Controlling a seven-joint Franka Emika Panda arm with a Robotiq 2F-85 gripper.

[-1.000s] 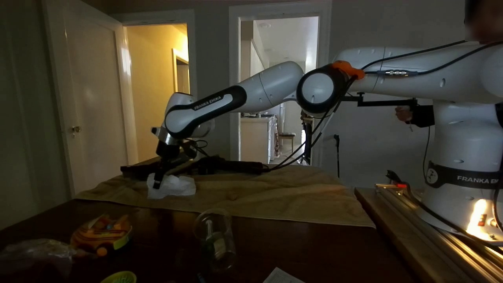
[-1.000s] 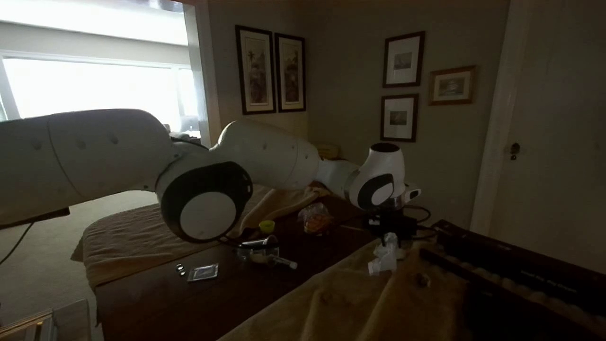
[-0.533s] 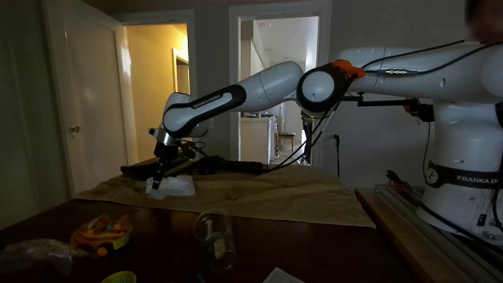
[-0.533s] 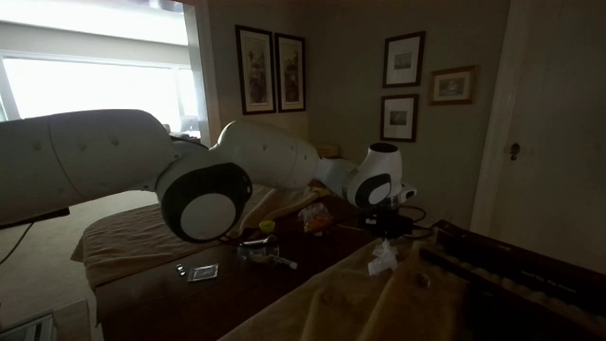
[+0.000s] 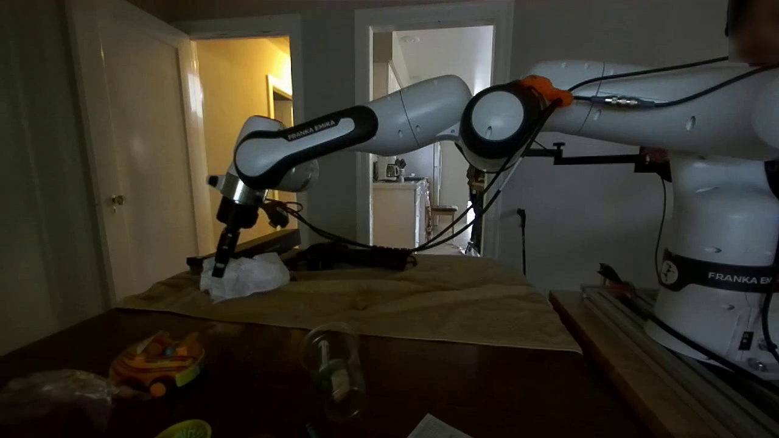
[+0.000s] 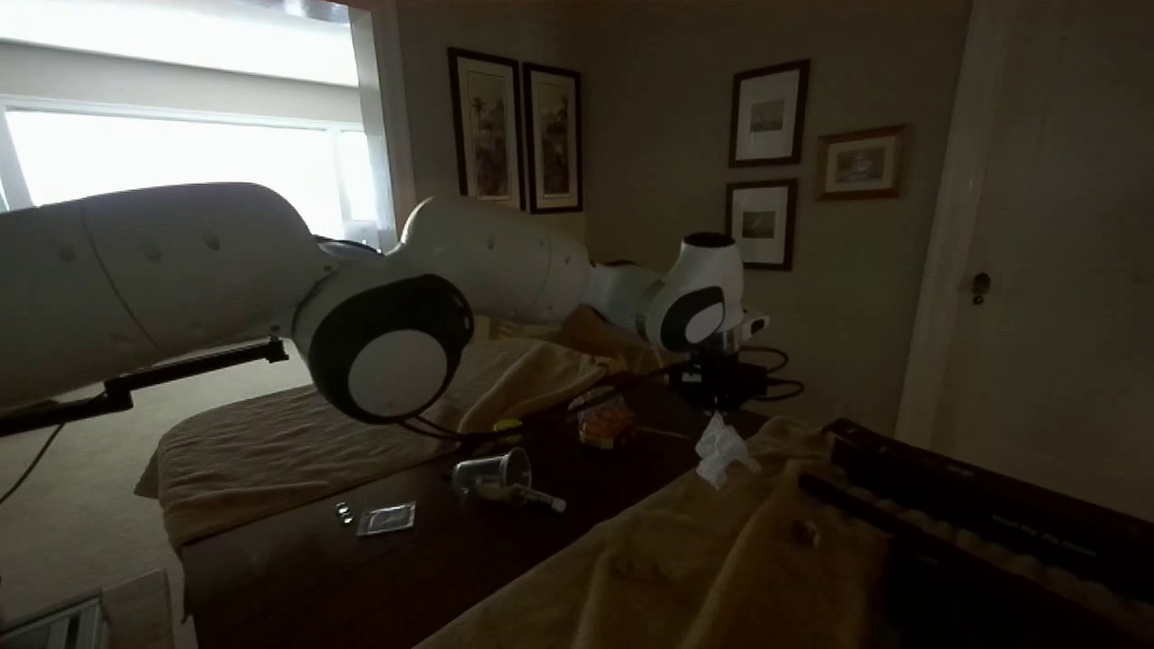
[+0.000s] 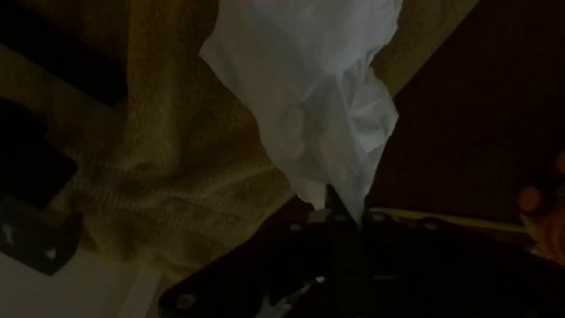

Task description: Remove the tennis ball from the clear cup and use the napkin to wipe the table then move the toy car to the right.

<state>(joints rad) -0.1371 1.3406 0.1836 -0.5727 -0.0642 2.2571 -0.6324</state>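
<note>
While the toy car point(image 5: 157, 365) and the tipped-over clear cup point(image 5: 335, 372) sit near the tan towel point(image 5: 426, 310), your gripper point(image 5: 220, 271) squeezes the napkin point(image 7: 313, 92) over that towel.

Cloth point(image 5: 426, 310): over the far part of the surface point(image 5: 468, 389) in an exterior view.
Napkin point(image 5: 252, 277): between the fingers point(image 5: 225, 246), hanging below them; touching cloth or not, cannot tell.
Cup point(image 5: 335, 376): on its side on bare surface, mouth toward cloth.
Tube point(image 6: 543, 498): at cup's mouth; inside or beside, cannot tell.
Toy car point(image 5: 157, 365): left of cup, well apart, in an exterior view.
Bag point(image 5: 55, 395): just left of toy car in an exterior view.
Bowl point(image 5: 185, 429): before toy car in an exterior view.
Card point(image 6: 388, 519): left of cup in an exterior view.
Long object point(image 6: 956, 487): right of napkin in an exterior view.
</note>
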